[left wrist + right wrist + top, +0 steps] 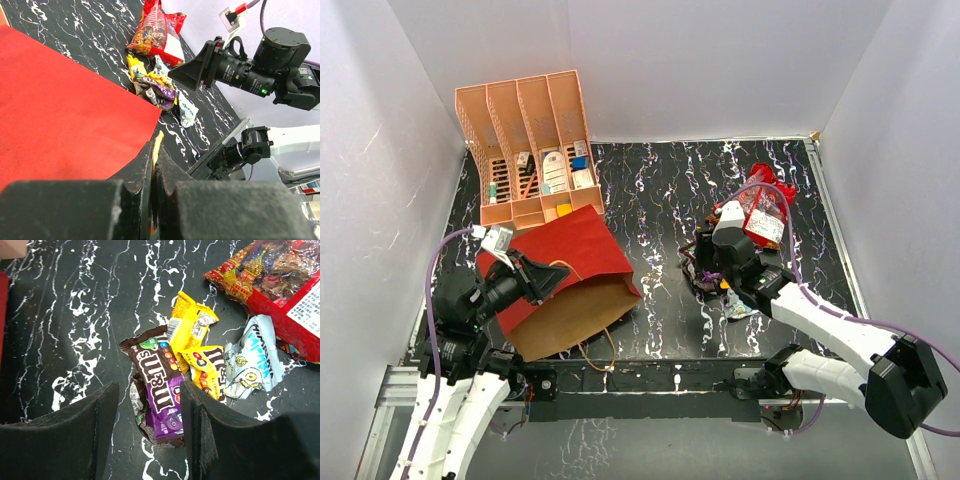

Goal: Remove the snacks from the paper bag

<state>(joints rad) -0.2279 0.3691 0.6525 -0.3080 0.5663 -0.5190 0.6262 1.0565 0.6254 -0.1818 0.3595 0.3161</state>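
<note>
Empty, half-spread right gripper hovers over small shiny purple packet. Yellow packets, silver-blue packet and large red-and-clear crinkly sweets bag lie beyond its right finger. Left gripper clamps cord handle of dark red paper bag. Packets look light, slick, crushable: pinch crimped end seam.

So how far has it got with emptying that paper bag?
Mostly done, it seems. Out on the table: the large red sweets bag, yellow packets, a purple packet and a silver-blue packet. In hand: the left tool is shut on the cord handle of the paper bag; the right tool stands open over the purple packet, holding nothing. Left: the visible brown inside looks empty, though its depths are hidden.
</note>
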